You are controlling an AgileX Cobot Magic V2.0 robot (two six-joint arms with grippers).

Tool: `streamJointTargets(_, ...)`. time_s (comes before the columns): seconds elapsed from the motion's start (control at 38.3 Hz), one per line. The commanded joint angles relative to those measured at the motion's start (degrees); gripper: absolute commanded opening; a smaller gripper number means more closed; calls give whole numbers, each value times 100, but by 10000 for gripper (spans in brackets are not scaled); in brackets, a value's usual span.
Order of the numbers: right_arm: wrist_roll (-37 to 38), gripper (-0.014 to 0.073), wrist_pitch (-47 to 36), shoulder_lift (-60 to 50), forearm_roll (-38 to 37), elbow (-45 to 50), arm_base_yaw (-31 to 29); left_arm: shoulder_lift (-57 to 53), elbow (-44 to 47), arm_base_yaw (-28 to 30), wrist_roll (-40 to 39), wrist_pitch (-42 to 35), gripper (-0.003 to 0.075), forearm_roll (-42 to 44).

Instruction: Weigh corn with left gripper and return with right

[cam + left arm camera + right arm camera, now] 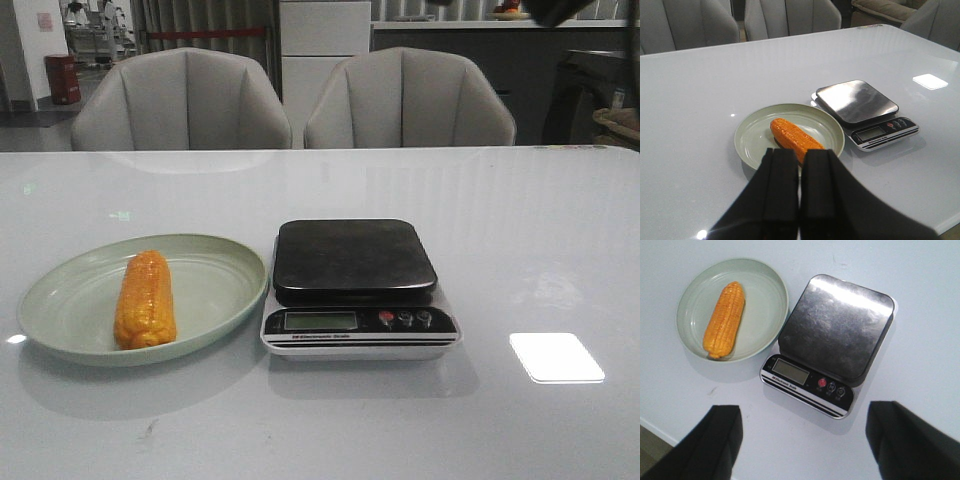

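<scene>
The orange-yellow corn (145, 299) lies lengthwise on the pale green plate (215, 290), left of the kitchen scale (355, 283). The scale's dark platform is bare. In the left wrist view the corn (791, 137) and plate (750, 142) lie beyond my left gripper (800, 165), which hangs above the table, shut, with nothing between its fingers. My right gripper (802, 432) is open wide, high above the table's near edge, with the scale (832, 340), the corn (724, 320) and the plate (767, 305) below and beyond it. My left gripper does not show in the front view.
The white glossy table (520, 240) carries only the plate and the scale. Two grey chairs (180, 100) stand behind its far edge. A bright light patch (556, 357) reflects on the table to the right of the scale.
</scene>
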Motion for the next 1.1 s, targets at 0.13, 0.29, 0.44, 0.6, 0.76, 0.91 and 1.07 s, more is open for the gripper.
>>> streamJointTargets(0.13,-97,608,-763,-1929,-148,1191,-34,-14,-135,5,8,-490,114,-40)
streamJointTargets(0.29,-97,608,-1109,-3310,-202,2139,-34,-14,-135,5,8,-490,114,-40)
streamJointTargets(0.44,-107,605,-1686,-4580,-270,3026,-34,-14,-135,5,8,-490,114,-40)
streamJointTargets(0.6,-107,605,-2180,-5698,-284,3779,-34,-14,-135,5,8,-490,114,-40)
streamJointTargets(0.76,-107,605,-2512,-6505,-284,4393,-34,-14,-135,5,8,-490,114,-40)
streamJointTargets(0.91,-107,568,-2500,-6500,-329,4576,-34,-14,-135,5,8,-490,114,-40)
streamJointTargets(1.07,-107,108,-2375,-6500,-749,4576,-34,-14,-135,5,8,-490,114,-40)
